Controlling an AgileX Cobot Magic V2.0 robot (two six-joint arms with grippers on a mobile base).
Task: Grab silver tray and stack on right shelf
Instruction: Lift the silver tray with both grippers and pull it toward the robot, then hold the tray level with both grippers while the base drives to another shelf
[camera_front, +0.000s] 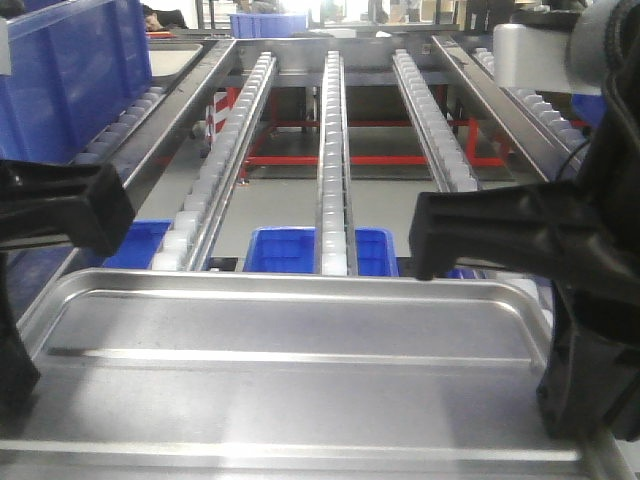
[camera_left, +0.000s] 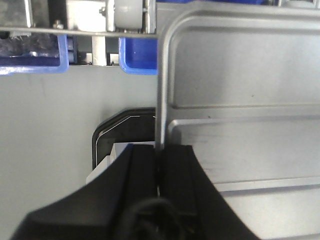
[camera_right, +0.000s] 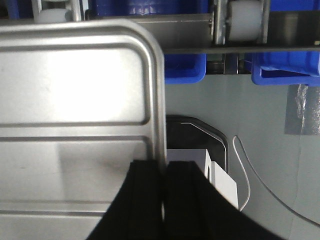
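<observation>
From where I stand, the silver tray (camera_front: 290, 330) hangs level just before the right shelf (camera_front: 335, 150). The left gripper (camera_left: 159, 155) and right gripper (camera_right: 165, 166) each pinch a side rim. I count three middle roller rails. Two blue bins (camera_front: 290, 250) sit beneath, contents hidden, and one blue crate (camera_front: 70, 70) stands left.

One silver tray (camera_front: 290, 330), one right shelf (camera_front: 290, 48), its three middle roller rails (camera_front: 335, 150)
</observation>
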